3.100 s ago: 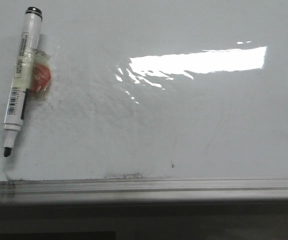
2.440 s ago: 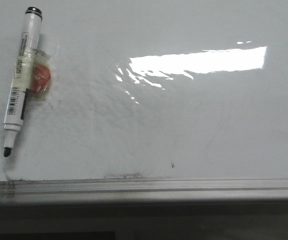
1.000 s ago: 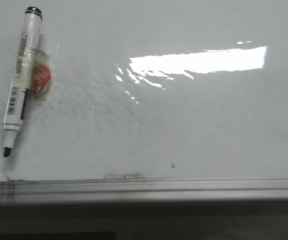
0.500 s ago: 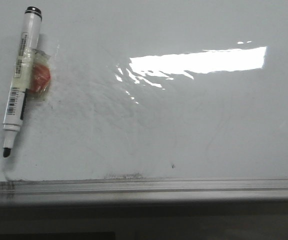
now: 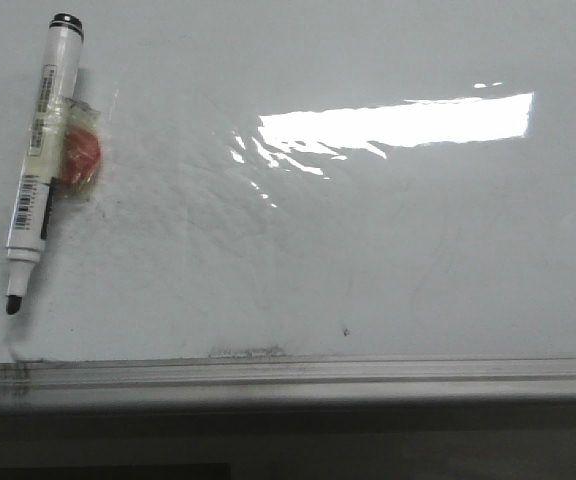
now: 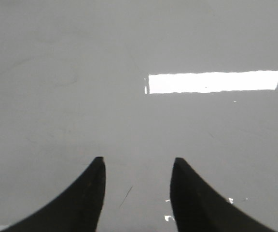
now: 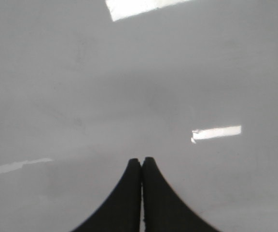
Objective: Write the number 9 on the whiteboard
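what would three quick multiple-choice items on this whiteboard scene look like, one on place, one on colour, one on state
1. Where does the marker lie on the whiteboard in the front view?
A. far left
B. centre
C. far right

2. What colour is the blob taped to the marker?
A. blue
B. orange-red
C. green

3. How do the grippers stand?
A. both open
B. both shut
C. left open, right shut

Answers: 1 A, the marker lies near the left edge. 2 B, the taped blob is orange-red. 3 C, the left gripper shows a wide gap; the right gripper has its fingers together.
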Robot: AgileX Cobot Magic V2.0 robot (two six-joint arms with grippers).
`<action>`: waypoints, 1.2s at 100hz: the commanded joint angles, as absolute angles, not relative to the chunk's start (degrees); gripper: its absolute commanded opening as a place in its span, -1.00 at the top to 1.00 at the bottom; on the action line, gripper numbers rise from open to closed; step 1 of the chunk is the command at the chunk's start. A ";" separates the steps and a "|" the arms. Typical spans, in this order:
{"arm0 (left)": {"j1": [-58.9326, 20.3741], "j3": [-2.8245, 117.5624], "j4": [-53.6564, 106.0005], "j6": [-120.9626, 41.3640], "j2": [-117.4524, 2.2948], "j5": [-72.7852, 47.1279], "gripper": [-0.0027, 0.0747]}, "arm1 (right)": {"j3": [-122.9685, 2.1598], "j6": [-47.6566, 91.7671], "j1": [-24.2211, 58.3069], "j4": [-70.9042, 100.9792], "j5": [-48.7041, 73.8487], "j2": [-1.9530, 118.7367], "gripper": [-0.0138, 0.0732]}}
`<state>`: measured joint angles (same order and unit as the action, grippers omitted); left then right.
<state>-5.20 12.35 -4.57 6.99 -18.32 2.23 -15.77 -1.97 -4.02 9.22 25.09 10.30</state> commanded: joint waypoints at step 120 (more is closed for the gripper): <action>-47.11 14.67 -3.01 14.86 -50.10 21.88 0.12 | -17.27 -2.03 -4.25 9.55 21.88 11.41 0.83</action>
<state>-46.61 12.70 -3.10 14.87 -48.22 15.90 -15.77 -2.06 -4.02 9.32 25.96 10.30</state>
